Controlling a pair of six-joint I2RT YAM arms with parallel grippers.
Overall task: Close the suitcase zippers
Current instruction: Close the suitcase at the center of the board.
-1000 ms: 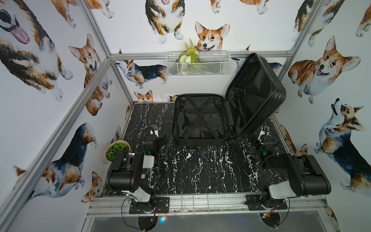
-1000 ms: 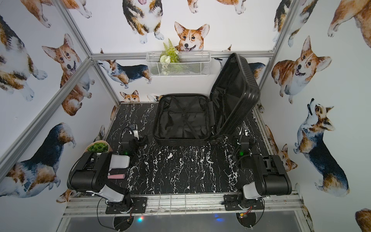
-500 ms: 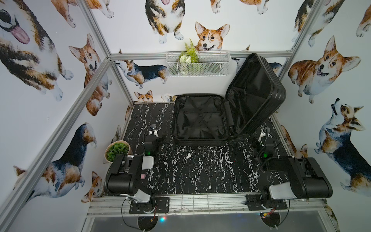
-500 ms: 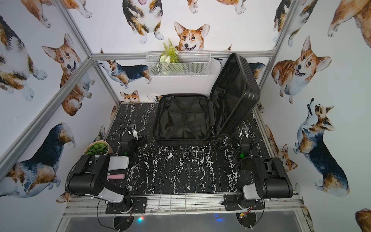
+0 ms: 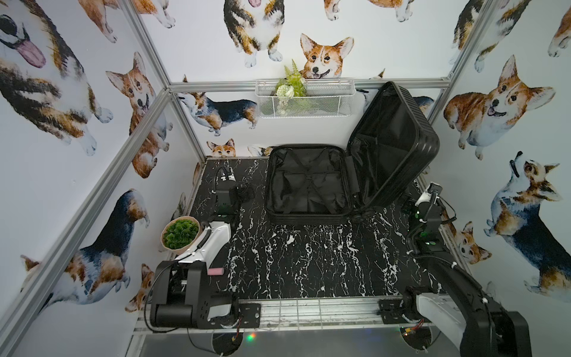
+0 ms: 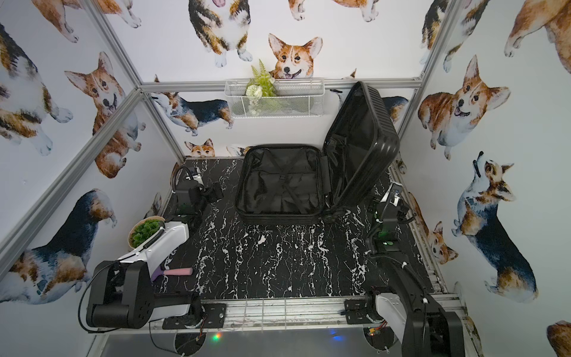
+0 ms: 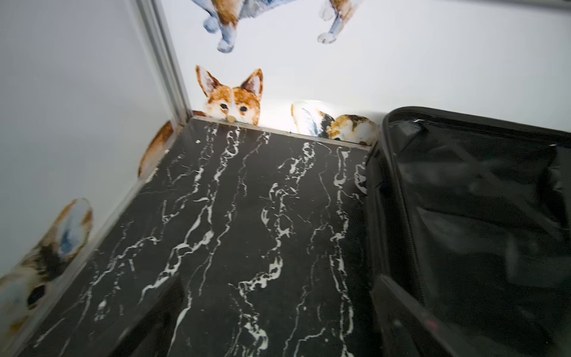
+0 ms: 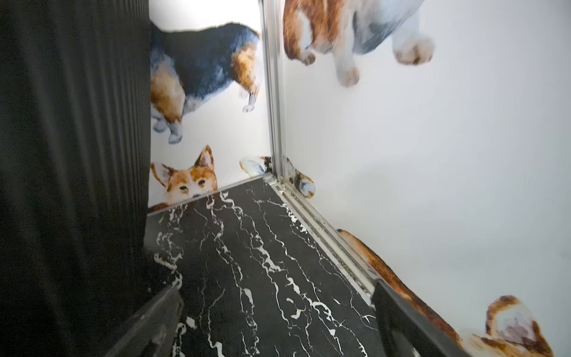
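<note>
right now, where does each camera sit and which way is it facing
Top views: high above the robot's base, looking down and forward at the table and open suitcase; both arms show, with left gripper and right gripper.
Left wrist: low on the left arm, facing the back wall along the suitcase's base half; both blurred fingers show.
Right wrist: low on the right arm, facing the back corner beside the raised ribbed lid; both fingers show, spread apart.
Shared: both wrist views see table, suitcase, back wall.

suitcase (image 5: 309,185) 1 | robot arms (image 5: 213,241) 2 | potted plant (image 5: 180,232) 1 | wire basket (image 5: 327,105) 1 | pink-handled tool (image 6: 177,272) 1
</note>
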